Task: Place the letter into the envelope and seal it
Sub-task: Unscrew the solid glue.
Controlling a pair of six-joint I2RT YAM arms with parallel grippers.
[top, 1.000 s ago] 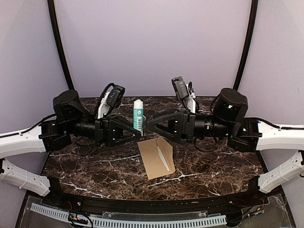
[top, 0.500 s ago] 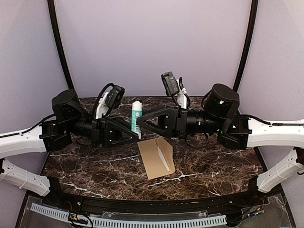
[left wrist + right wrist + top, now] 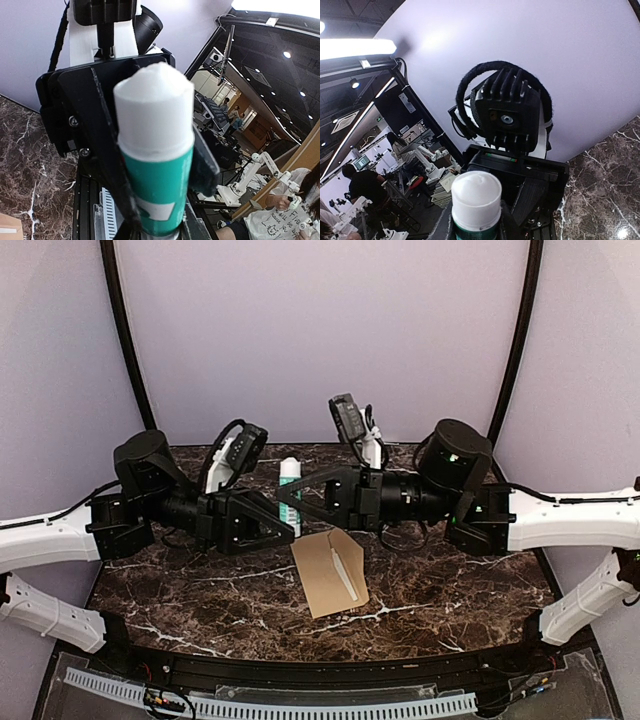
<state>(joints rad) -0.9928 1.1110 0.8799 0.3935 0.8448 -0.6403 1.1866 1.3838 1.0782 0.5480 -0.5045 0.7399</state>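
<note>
A glue stick (image 3: 290, 485) with a teal body and white end is held upright above the table between both arms. My left gripper (image 3: 291, 524) is shut on its lower part, which the left wrist view shows as glue stick (image 3: 156, 165) in that gripper (image 3: 157, 229). My right gripper (image 3: 287, 499) reaches in from the right, its jaws closed on either side of the stick. In the right wrist view the white end (image 3: 476, 197) rises from between that gripper (image 3: 475, 231). The brown envelope (image 3: 322, 580) lies flat on the table with a thin pale strip (image 3: 345, 574) across it. The letter is hidden.
Dark marble table (image 3: 450, 590) with a black rail along its near edge (image 3: 300, 670). Both forearms are held high over the table's back half, fingertips meeting at centre. A corner of the envelope (image 3: 7, 232) shows in the left wrist view.
My right arm has moved left up to the glue stick and its jaws have closed around it. The left gripper has kept its hold in about the same place.
</note>
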